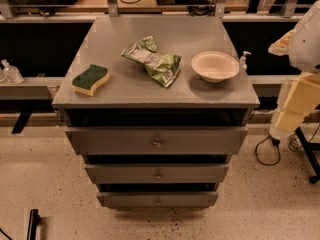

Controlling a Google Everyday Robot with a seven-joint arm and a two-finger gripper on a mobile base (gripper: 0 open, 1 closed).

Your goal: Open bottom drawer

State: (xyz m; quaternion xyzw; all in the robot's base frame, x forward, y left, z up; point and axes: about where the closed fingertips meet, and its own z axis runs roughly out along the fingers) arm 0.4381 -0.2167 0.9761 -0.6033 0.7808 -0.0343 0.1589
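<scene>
Speckled flooring carries a grey cabinet (pixel 150 31); its bottom drawer (pixel 130 199), the lowest front, looks closed. At right, well apart, the end effector (pixel 294 109) hangs, grip wide open. Approach likely comes first, lowering to the knob (pixel 158 201).

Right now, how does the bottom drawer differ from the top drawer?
The bottom drawer looks slimmest and narrowest; the top drawer is widest and tallest. The bottom drawer sits nearest the floor; the top drawer just below the tabletop. Both are grey with small centre knobs. The tool hangs right of both, touching neither.
</scene>
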